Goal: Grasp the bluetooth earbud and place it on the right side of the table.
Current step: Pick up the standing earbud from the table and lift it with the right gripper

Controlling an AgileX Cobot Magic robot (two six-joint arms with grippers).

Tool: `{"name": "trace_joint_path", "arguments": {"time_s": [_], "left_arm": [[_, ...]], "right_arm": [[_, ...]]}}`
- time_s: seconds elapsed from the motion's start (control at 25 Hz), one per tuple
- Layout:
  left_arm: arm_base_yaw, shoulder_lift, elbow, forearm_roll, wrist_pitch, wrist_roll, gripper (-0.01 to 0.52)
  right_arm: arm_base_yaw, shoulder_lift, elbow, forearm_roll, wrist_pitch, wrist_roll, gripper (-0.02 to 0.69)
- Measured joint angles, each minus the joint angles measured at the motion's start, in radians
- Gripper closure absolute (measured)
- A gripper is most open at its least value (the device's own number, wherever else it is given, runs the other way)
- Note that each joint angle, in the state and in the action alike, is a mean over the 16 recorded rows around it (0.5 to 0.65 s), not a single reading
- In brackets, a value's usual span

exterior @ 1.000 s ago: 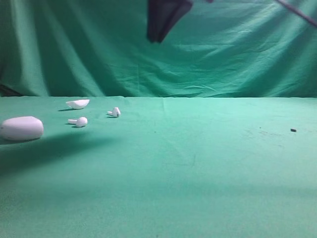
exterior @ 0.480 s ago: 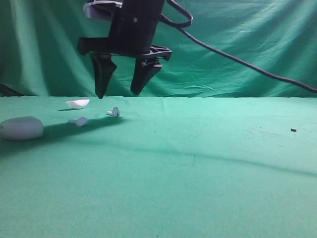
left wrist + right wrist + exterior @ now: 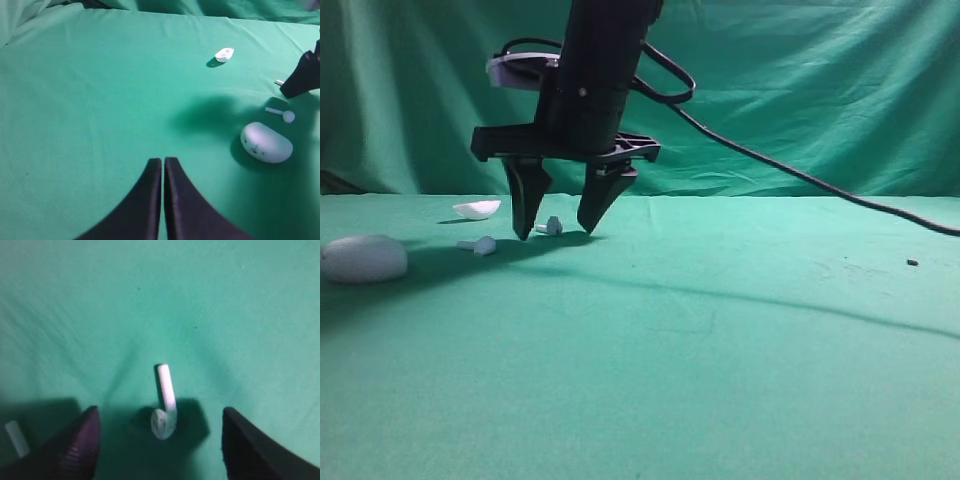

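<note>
Right wrist view: I see my right pincer [image 3: 159, 440] spread wide, the tiny glossy white earbud [image 3: 164, 410] lying between its tips on the green cloth-covered bench [image 3: 225, 305], touching neither. My left pincer [image 3: 163, 167] sits pressed together, well away.

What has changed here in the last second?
The right hand came down from the top of the picture, opened wide, and now straddles one earbud on the table without gripping it. The other earbud, case and shell stayed put.
</note>
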State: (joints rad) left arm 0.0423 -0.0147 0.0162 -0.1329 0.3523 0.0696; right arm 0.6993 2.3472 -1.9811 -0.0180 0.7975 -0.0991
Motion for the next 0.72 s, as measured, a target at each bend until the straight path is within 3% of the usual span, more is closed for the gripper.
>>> {"name": "trace_joint_path", "arguments": {"time_s": [0.24,0.72], "left_arm": [[0.000,0.000,0.000,0.000,0.000,0.000,0.514],[0.000,0.000,0.000,0.000,0.000,0.000,0.514]], "right_arm": [[0.000,0.025,-0.008,-0.006,-0.012,0.005,0.253],[-0.001,0.031,-0.026,-0.009,0.005,0.006,0.531]]}}
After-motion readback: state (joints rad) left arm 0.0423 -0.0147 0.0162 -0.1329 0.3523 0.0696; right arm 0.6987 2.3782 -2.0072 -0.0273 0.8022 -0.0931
